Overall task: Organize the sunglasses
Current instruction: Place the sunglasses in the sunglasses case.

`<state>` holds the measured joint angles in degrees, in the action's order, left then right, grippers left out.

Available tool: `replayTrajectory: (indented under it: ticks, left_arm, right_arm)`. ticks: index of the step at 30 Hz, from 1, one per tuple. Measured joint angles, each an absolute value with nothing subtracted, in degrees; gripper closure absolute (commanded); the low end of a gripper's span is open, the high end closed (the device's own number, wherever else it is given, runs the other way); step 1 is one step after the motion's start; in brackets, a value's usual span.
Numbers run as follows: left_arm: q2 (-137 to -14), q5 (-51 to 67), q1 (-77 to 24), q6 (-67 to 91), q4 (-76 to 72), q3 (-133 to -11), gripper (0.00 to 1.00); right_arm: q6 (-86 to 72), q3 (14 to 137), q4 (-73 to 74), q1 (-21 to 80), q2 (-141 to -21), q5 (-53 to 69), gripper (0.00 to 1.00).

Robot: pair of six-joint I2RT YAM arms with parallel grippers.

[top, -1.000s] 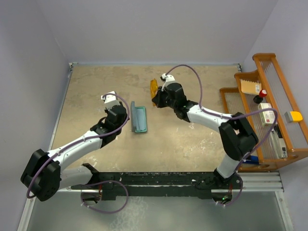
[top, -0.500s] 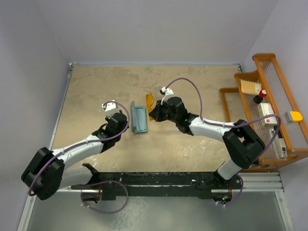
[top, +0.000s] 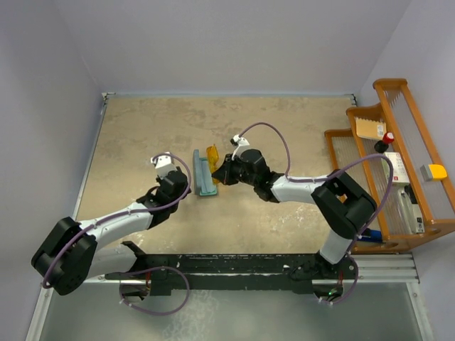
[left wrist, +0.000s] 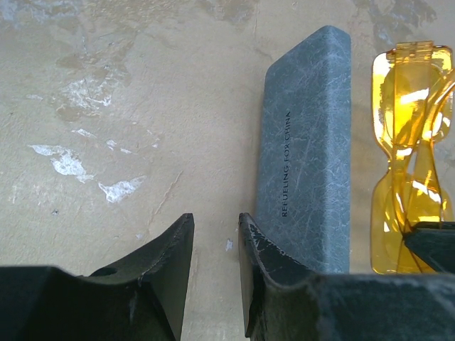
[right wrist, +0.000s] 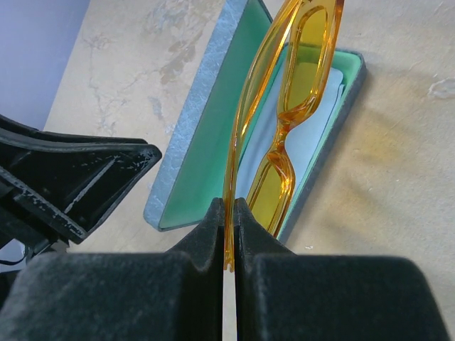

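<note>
Carried leftward and nearer over the last second. Pinched by a thin amber edge in the right gripper (right wrist: 229,206), the sunglasses (right wrist: 274,181) jut just ahead of its fingertips, tilted over the open case (right wrist: 213,142) right below. Probably only lowering and letting go left. Beside the case's lid, just left of it, the left gripper (left wrist: 215,227), parted and empty.

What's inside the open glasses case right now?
The case shows green lining and a pale cloth; the sunglasses, in the right gripper, hang over it, hiding part.
</note>
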<state>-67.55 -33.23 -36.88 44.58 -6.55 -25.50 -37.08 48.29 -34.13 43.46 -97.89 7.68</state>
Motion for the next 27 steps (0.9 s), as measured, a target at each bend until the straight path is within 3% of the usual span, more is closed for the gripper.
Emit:
replayTrajectory:
  ticks: [27]
  left_arm:
    - [-67.09, -32.38, -37.98, 45.30, -6.81, -24.40, 0.72]
  right_arm:
    - [-43.97, 48.18, -47.07, 46.33, -107.83, 8.32, 1.00]
